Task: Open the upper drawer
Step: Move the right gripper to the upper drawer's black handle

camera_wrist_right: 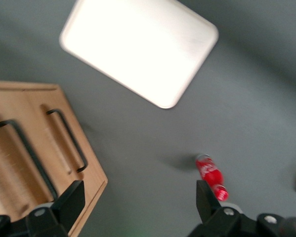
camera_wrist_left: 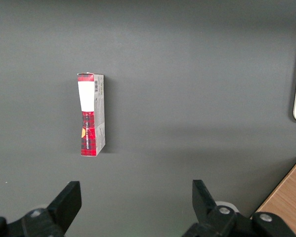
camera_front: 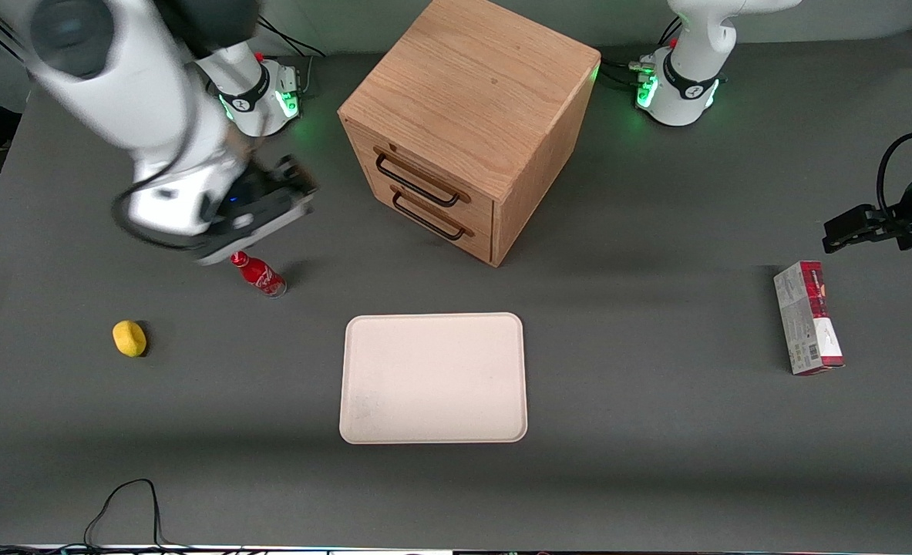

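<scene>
The boxy oak cabinet (camera_front: 471, 108) stands on the grey table with both drawers shut. The upper drawer (camera_front: 425, 173) carries a long black wire handle (camera_front: 415, 182), and the bottom drawer (camera_front: 436, 216) below it has its own. My right gripper (camera_front: 300, 189) hangs open and empty above the table, beside the cabinet toward the working arm's end, apart from the handles. In the right wrist view the open gripper (camera_wrist_right: 140, 203) looks down past the drawer fronts; the upper drawer's handle (camera_wrist_right: 25, 150) lies farther from the table than the bottom one (camera_wrist_right: 66, 140).
A small red bottle (camera_front: 258, 274) lies just under the gripper; it also shows in the right wrist view (camera_wrist_right: 210, 177). A yellow lemon (camera_front: 129, 338) sits nearer the front camera. A white tray (camera_front: 433, 378) lies in front of the cabinet. A red-and-white box (camera_front: 807, 316) lies toward the parked arm's end.
</scene>
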Controlling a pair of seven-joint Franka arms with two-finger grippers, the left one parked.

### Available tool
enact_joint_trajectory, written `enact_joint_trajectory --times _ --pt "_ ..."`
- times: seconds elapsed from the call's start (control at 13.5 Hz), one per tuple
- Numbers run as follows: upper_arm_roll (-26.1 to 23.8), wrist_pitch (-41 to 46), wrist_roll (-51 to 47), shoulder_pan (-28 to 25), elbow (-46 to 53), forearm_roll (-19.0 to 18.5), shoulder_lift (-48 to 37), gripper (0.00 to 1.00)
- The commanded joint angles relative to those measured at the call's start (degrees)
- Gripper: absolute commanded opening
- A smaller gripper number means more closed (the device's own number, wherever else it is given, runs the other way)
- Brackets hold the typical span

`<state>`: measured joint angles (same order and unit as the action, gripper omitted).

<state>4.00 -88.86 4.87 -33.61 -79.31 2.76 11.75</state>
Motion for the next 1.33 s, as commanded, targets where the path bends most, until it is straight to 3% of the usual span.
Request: enact_joint_trajectory --times 0.0,0.52,0.89,1.26 --pt "0.92 0.27 4.52 -5.22 0.31 0.23 0.99 1.0" --pt "1.01 -0.96 14.98 -10.33 -2.86 0.76 0.56 1.0" --pt "1.54 -0.61 16.4 -10.24 -5.5 10.5 0.2 1.0" --pt "1.71 -4.73 16.93 -10.24 -12.16 12.8 -0.06 1.0"
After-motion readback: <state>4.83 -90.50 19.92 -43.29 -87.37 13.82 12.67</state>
